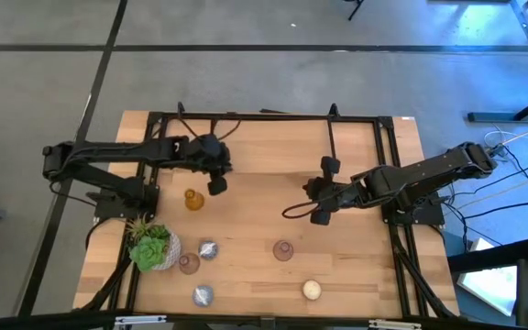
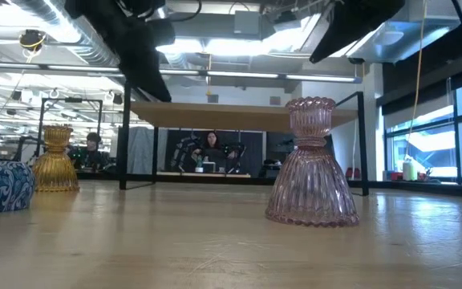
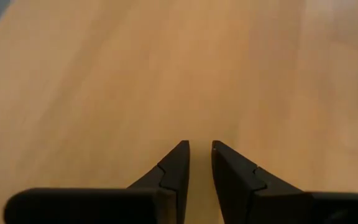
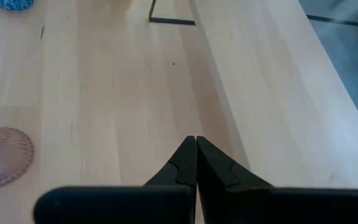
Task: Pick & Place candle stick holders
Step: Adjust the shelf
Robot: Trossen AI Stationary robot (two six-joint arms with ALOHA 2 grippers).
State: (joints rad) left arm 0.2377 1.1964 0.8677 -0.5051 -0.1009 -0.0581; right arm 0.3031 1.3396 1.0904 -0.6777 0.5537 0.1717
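Six candle stick holders stand upright on the bench, long axes vertical: the amber one, two silvery-blue round ones, two pink ones with cups up, and a cream-white one. Well above the bench, off to the right of the amber holder, the left end effector hangs empty with a narrow gap between its fingers. Mid-bench, the right end effector is clenched on nothing.

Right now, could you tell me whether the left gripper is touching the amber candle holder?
Apart. The high view shows the left gripper beside the amber candle holder with bare wood between them; its wrist view shows nothing between the fingers.
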